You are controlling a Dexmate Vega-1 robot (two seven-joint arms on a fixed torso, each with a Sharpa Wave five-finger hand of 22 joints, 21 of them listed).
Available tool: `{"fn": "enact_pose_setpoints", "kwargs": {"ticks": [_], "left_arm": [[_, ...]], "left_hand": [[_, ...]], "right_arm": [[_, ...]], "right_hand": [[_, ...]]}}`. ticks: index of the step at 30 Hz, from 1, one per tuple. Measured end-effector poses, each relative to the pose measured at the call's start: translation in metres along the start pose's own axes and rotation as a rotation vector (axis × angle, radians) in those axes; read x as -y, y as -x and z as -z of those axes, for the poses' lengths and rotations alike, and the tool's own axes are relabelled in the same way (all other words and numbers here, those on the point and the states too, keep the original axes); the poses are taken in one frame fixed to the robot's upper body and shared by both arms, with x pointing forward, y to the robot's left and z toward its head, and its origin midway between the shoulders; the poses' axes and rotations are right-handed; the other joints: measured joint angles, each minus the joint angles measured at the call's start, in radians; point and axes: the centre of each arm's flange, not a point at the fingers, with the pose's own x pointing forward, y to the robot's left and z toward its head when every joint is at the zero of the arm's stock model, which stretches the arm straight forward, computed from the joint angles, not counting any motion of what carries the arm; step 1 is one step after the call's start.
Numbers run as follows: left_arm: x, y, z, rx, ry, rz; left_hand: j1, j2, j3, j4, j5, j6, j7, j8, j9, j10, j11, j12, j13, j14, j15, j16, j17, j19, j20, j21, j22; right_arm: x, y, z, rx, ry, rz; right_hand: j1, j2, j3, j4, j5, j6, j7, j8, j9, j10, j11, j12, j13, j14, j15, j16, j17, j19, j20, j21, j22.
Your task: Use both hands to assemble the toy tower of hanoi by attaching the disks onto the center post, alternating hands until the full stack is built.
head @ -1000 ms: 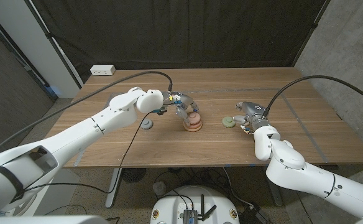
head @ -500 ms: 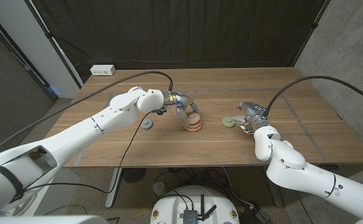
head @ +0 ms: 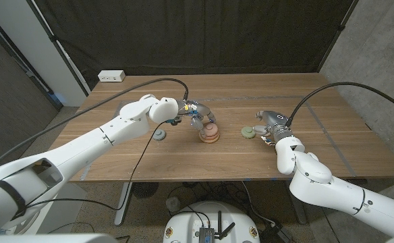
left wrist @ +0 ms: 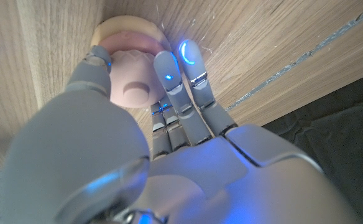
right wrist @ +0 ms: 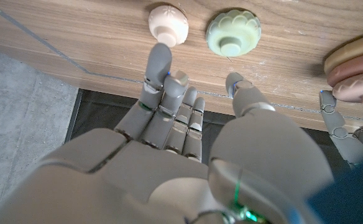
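Observation:
The tower [head: 210, 133] stands mid-table, with a pink disk [left wrist: 135, 87] on top of a darker reddish disk, on a wider tan disk [left wrist: 122, 26]. My left hand [head: 194, 115] is at the tower and pinches the pink disk between thumb and fingers [left wrist: 169, 71]. A green disk [head: 248, 131] lies to the tower's right, with a small cream piece [right wrist: 168, 22] further right. My right hand [head: 272, 125] holds nothing, its fingers [right wrist: 160, 68] apart just short of the cream piece and the green disk [right wrist: 233, 34]. A grey disk [head: 159, 135] lies on the table left of the tower.
The wooden table [head: 251, 101] has a white power strip [head: 112, 76] at its back left corner. A dark curtain hangs behind the table. Cables run from both arms over the tabletop.

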Motion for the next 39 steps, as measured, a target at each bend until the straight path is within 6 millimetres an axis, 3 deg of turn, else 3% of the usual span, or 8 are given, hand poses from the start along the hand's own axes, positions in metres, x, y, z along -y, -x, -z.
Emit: {"fn": "enact_pose_setpoints", "kwargs": {"ticks": [15,39], "left_arm": [[-0.002,0.002,-0.001,-0.017,-0.026,-0.003],[-0.002,0.030,0.015,-0.091,0.004,-0.041]], "left_hand": [[0.000,0.000,-0.007,-0.002,-0.008,-0.065,0.003,-0.005,-0.009,-0.074,0.017,-0.008,-0.005,-0.019,0.008,0.000,-0.005,-0.012,0.002,-0.001,0.000],[-0.004,0.004,-0.007,-0.001,-0.008,-0.057,0.003,0.007,-0.014,-0.062,0.012,0.008,-0.014,-0.027,0.016,0.000,-0.008,-0.021,0.004,-0.008,0.000]], "right_arm": [[0.001,0.002,0.000,-0.001,0.000,0.003],[0.006,0.002,-0.004,0.021,0.005,0.023]], "right_hand": [[0.000,0.000,0.000,0.000,0.004,0.000,0.000,0.000,0.000,0.011,0.000,0.000,0.005,0.000,0.000,0.000,-0.002,0.000,0.000,0.000,0.000],[0.000,0.000,0.004,0.004,0.004,0.014,-0.004,0.000,0.010,0.011,0.000,-0.005,0.006,0.000,0.000,0.008,-0.001,0.000,0.000,0.000,0.000]]}}
